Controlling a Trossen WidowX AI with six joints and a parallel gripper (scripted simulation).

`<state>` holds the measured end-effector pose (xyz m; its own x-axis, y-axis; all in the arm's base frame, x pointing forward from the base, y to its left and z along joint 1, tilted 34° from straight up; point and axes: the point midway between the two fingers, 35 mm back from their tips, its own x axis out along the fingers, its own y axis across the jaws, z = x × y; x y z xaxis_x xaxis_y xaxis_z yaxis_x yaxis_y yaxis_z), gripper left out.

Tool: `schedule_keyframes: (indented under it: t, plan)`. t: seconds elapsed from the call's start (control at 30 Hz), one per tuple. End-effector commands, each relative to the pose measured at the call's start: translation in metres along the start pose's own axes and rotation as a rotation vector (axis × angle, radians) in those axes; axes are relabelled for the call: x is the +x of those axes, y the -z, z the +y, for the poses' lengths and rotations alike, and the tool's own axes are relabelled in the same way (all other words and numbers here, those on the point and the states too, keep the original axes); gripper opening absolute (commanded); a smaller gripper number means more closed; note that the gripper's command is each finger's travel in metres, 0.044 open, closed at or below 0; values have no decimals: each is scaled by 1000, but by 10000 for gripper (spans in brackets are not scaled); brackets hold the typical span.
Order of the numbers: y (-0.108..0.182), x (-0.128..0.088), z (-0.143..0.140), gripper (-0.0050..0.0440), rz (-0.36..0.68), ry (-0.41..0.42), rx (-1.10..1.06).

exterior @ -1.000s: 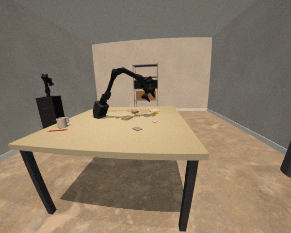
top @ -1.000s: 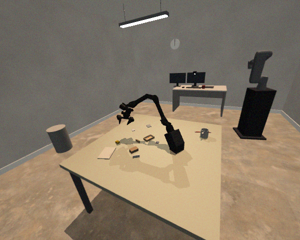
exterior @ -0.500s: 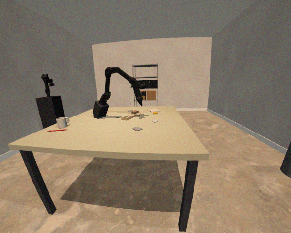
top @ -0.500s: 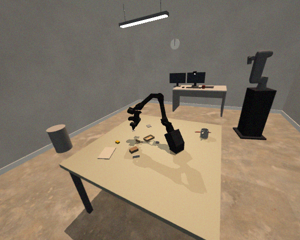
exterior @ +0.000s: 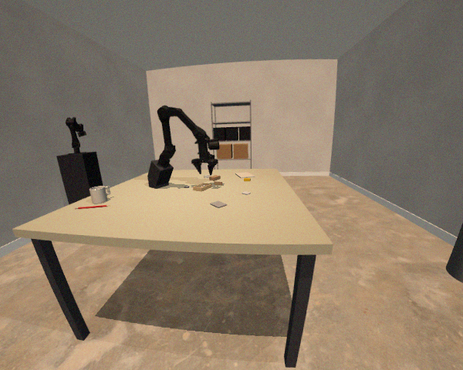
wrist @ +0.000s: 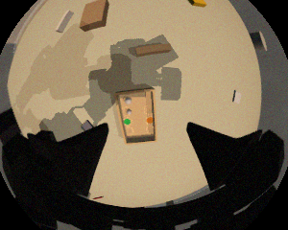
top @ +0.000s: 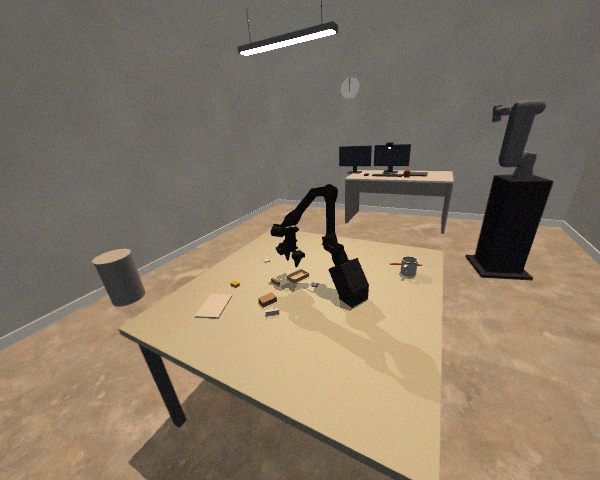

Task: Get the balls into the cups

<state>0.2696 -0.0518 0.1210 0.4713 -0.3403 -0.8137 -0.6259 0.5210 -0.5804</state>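
Observation:
The wooden puzzle (wrist: 139, 115) lies flat on the table, a small rectangular tray with a raised rim. In the wrist view it shows a green cup (wrist: 127, 122) on its left side, an orange cup (wrist: 150, 119) on its right side, and two pale balls (wrist: 128, 103) near its far left end. It also shows in the top view (top: 297, 275) and in the exterior view (exterior: 201, 186). My gripper (wrist: 148, 126) hangs above the puzzle, wide open and empty, with the puzzle between and beyond the fingers. It also shows in the top view (top: 292, 254) and in the exterior view (exterior: 204, 166).
Near the puzzle lie a brown block (wrist: 94, 14), a flat wooden bar (wrist: 151, 49), a yellow piece (wrist: 197, 2), a white sheet (top: 213, 305) and small grey tiles (exterior: 217, 204). A mug (top: 408, 266) and a red pencil (exterior: 90, 206) lie farther off, past the arm's base (top: 349, 282).

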Motion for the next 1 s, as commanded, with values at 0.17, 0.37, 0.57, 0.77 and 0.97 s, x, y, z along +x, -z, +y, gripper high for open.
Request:
schedule_keyframes:
  t: [0.17, 0.37, 0.57, 0.77, 0.97]
  plan:
    - [11, 12, 14, 440, 18, -25, -100]
    - [12, 39, 15, 440, 18, -25, -100]
    - [12, 46, 15, 440, 18, -25, -100]
    - [12, 56, 15, 440, 18, -25, -100]
    - [12, 62, 15, 440, 18, -25, -100]
